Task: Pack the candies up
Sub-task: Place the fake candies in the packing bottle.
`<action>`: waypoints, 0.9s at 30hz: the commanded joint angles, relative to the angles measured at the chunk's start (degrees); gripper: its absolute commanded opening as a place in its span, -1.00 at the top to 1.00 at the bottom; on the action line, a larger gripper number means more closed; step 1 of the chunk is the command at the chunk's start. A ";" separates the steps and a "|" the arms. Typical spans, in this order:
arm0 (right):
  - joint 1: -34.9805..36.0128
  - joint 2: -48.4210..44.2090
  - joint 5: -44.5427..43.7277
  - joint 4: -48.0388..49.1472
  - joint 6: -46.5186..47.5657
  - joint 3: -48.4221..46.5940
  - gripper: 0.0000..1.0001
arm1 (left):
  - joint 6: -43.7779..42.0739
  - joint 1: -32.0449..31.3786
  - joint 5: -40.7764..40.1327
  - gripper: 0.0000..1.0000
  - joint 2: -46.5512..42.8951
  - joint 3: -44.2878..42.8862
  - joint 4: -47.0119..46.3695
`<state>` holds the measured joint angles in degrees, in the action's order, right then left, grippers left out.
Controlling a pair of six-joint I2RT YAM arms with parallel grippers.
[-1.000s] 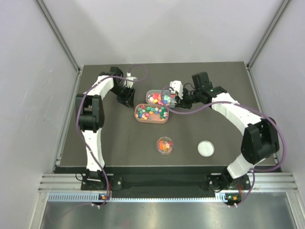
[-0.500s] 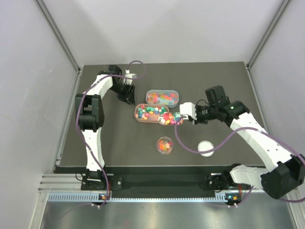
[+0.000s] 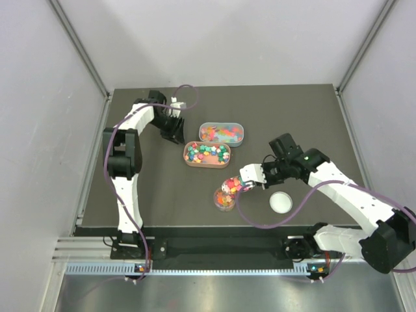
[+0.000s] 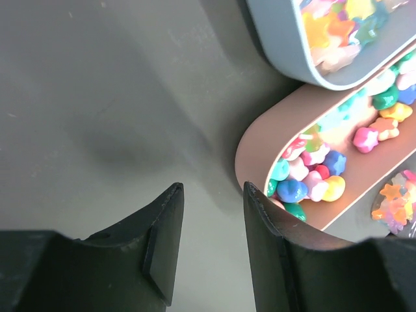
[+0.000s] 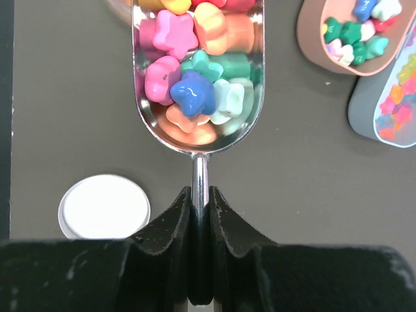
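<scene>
My right gripper (image 3: 247,179) (image 5: 200,195) is shut on the thin handle of a metal scoop (image 5: 198,71) heaped with candies (image 5: 188,91) in pink, blue, green and orange. In the top view the scoop (image 3: 232,185) hangs just over the far rim of the small round clear jar (image 3: 225,199), which holds some candies. More candies fill the brown oval tray (image 3: 190,160) (image 4: 257,146) and the grey oval tray (image 3: 221,125) (image 4: 286,45). My left gripper (image 3: 172,134) (image 4: 211,195) is open and empty above the table, just left of the brown tray.
The jar's white round lid (image 3: 281,203) (image 5: 104,206) lies flat on the dark table, right of the jar. In the right wrist view the brown tray (image 5: 312,39) and the grey tray (image 5: 364,114) lie at the upper right.
My right arm has carried the loaded scoop from the trays toward the front, and now holds it over the jar. The left arm has barely moved.
</scene>
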<state>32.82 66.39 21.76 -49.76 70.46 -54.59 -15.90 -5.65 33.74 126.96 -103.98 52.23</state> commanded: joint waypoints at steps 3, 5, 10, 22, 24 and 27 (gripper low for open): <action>1.72 -0.73 -2.77 -1.66 4.77 -0.87 1.00 | 0.43 0.55 0.63 0.07 -4.08 1.94 -2.74; 2.42 -0.56 -3.56 -1.83 5.22 -0.61 1.00 | 0.52 0.64 0.72 0.07 -4.17 1.94 -2.75; 4.09 0.76 -6.81 -2.63 5.75 -0.61 1.00 | 0.52 0.82 1.07 0.07 -5.22 2.38 -2.92; 8.31 2.34 -14.63 -4.91 5.83 -2.89 1.00 | 1.49 1.17 2.04 0.07 -8.48 6.86 -5.55; 8.58 2.17 -15.16 -5.87 5.83 -3.77 1.00 | 1.57 1.17 1.86 0.07 -9.26 7.74 -5.73; 9.19 2.08 -16.13 -6.67 6.10 -4.56 1.00 | 1.40 1.17 1.60 0.07 -10.23 8.88 -6.35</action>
<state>40.69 68.77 7.40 -54.89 75.50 -55.75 -14.63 -4.84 33.87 121.32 -95.85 48.10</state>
